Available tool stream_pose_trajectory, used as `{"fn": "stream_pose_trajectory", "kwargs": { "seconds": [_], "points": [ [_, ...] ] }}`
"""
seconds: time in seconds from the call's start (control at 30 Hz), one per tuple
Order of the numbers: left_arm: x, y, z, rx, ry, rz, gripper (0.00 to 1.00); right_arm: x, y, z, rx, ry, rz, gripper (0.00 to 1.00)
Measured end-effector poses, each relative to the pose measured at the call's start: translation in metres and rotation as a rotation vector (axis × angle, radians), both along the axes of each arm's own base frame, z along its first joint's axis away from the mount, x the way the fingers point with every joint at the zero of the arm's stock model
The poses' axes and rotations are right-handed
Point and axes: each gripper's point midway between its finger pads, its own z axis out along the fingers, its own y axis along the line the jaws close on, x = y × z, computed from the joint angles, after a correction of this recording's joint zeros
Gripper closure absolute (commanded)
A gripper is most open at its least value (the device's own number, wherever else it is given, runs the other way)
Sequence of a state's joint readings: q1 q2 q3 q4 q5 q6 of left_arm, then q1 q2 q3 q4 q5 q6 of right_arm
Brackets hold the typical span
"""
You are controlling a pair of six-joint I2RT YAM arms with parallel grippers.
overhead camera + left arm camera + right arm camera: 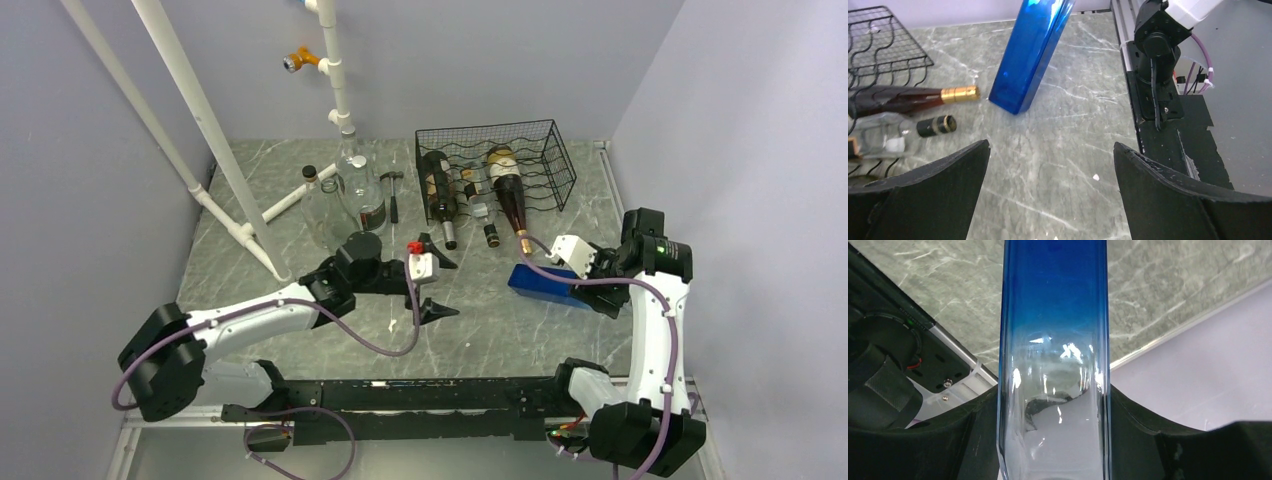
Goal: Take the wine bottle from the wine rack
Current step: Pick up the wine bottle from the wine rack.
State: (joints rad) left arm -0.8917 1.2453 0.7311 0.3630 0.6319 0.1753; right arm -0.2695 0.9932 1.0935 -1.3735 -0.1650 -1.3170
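Already the blue bottle was off the wine rack, held out over the marbled table just in front of the rack's right end. The right gripper was clamped on it, and the right wrist view showed the square glass body filling the gap between the two black fingers, blue at the far end and fading to clear near the gripper. From the left wrist the bottle stood tilted; whether its lower end touched the tabletop could not be told. The left gripper hung over the middle of the table with its jaws spread wide and nothing between them. In the rack lay a dark bottle with a gold foil neck and another dark bottle, necks pointing toward the arms. Clear glass bottles stood left of the rack beside a hammer.
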Motion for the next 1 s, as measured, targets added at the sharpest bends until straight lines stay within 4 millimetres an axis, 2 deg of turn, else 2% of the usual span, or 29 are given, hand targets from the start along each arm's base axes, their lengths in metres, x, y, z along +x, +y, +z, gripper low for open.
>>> {"fn": "stream_pose_trajectory", "kwargs": {
  "seconds": [0.17,0.3,0.43,0.53,0.73,1.0],
  "points": [
    [-0.005,-0.031,-0.011,0.001,-0.034,-0.04,0.01,-0.002,0.014,0.0,0.033,0.013,0.111,1.0],
    [0.008,-0.059,-0.028,-0.005,-0.062,0.0,0.01,-0.001,0.031,0.0,0.066,0.026,0.201,1.0],
    [0.022,-0.076,-0.05,-0.008,-0.067,0.053,0.01,0.005,0.053,-0.001,0.088,0.029,0.305,1.0],
    [0.03,-0.087,-0.058,-0.028,-0.074,0.089,0.01,0.006,0.071,-0.001,0.107,0.032,0.367,1.0],
    [0.029,-0.101,-0.057,-0.089,-0.108,0.106,0.01,0.006,0.101,0.001,0.16,0.036,0.443,1.0],
    [0.021,-0.108,-0.047,-0.157,-0.121,0.064,0.01,0.008,0.119,0.003,0.188,0.022,0.476,1.0]
  ]
}}
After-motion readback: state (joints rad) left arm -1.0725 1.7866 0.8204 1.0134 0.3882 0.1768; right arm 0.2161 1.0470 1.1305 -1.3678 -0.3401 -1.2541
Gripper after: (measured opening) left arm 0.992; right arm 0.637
